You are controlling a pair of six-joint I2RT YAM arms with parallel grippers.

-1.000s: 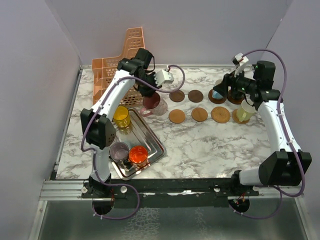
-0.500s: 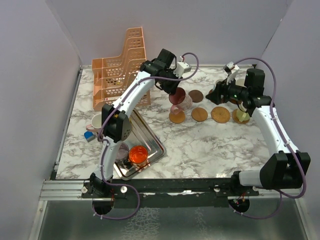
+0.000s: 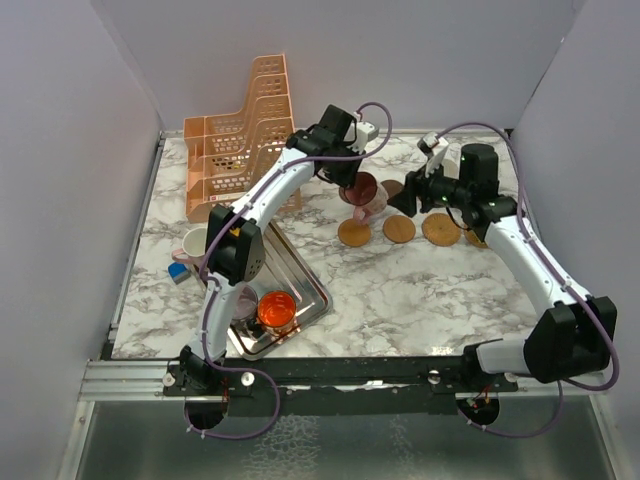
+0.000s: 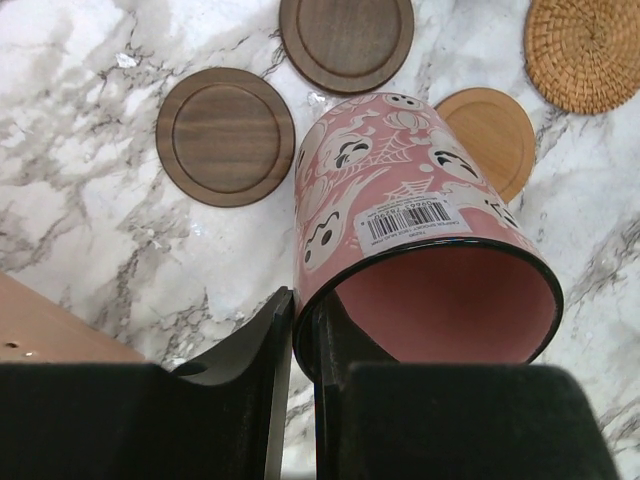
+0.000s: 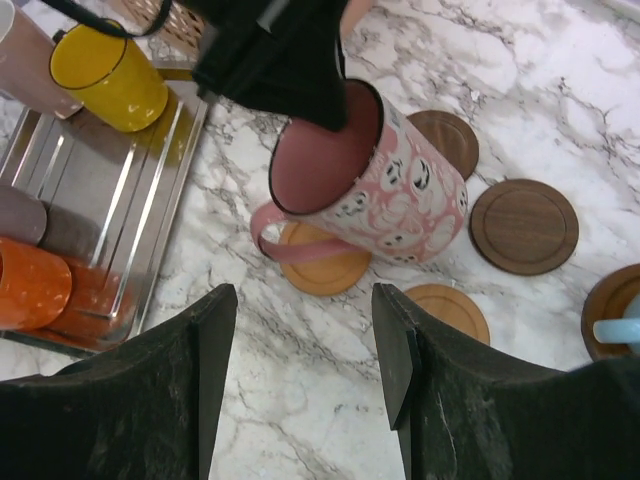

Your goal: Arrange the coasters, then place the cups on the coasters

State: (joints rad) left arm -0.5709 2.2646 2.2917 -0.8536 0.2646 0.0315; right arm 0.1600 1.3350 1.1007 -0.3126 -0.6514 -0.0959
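Mostly pink, the cup (image 4: 385, 165) wears ghost faces (plus a barcode sticker (image 4: 415, 214)).

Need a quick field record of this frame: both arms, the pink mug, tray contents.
left fingers: shut on the rim of the pink ghost-print mug
mug pose: tilted, handle over a tan round wooden coaster, not set flat on it
right fingers: open, empty, just short of the mug
silver rectangular tray: yellow mug and glossy orange mug on it
dark round wooden coasters: bare, beside the mug
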